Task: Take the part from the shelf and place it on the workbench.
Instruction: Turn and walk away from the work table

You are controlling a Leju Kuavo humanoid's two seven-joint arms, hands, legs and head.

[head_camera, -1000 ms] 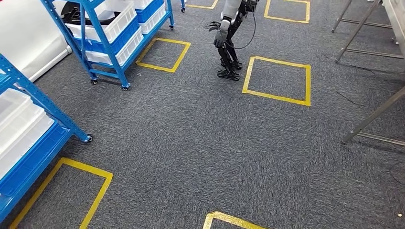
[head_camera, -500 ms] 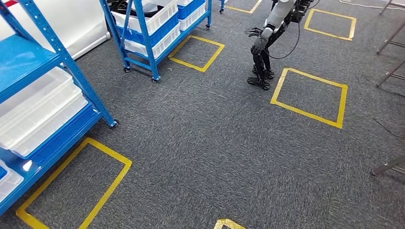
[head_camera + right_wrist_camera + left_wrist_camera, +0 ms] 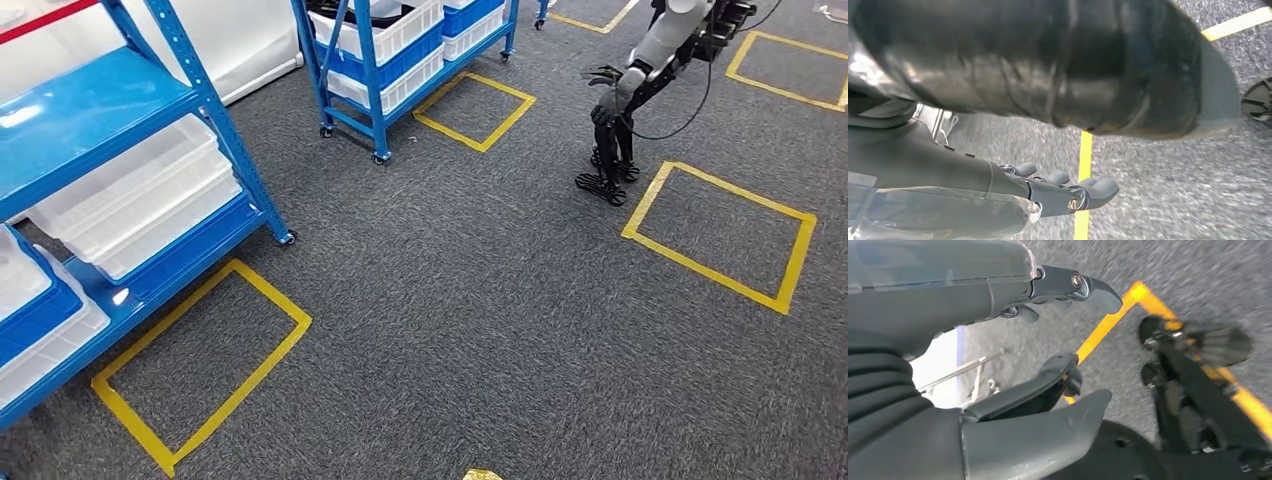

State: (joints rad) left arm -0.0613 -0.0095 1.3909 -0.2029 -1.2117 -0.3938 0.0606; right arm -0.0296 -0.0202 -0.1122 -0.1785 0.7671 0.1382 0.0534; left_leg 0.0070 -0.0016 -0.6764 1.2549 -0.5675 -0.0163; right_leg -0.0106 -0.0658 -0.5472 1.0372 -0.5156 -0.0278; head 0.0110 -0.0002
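On the left side of the head view stands the near blue shelf (image 3: 120, 110), with white bins (image 3: 140, 200) on its lower level, and a second blue shelf (image 3: 400, 60) stands farther back; its top bin holds something dark, but I cannot tell if this is the part. Another robot (image 3: 640, 90) stands well apart on the right, beside a yellow floor square (image 3: 720, 235). The near shelf lies to the left of the robot's forward direction, so I judge the left arm is the nearer one once the robot faces it, and the body must come closer before any reach. From the left wrist view, the left hand (image 3: 1048, 355) hangs over the grey carpet (image 3: 1198, 270) with its fingers apart and nothing between them. From the right wrist view, the right hand (image 3: 1058, 192) also hangs above the carpet beside a yellow tape line (image 3: 1083, 175), fingers loosely extended and holding nothing. I cannot pick out the part itself with certainty; it is presumably in a shelf bin.
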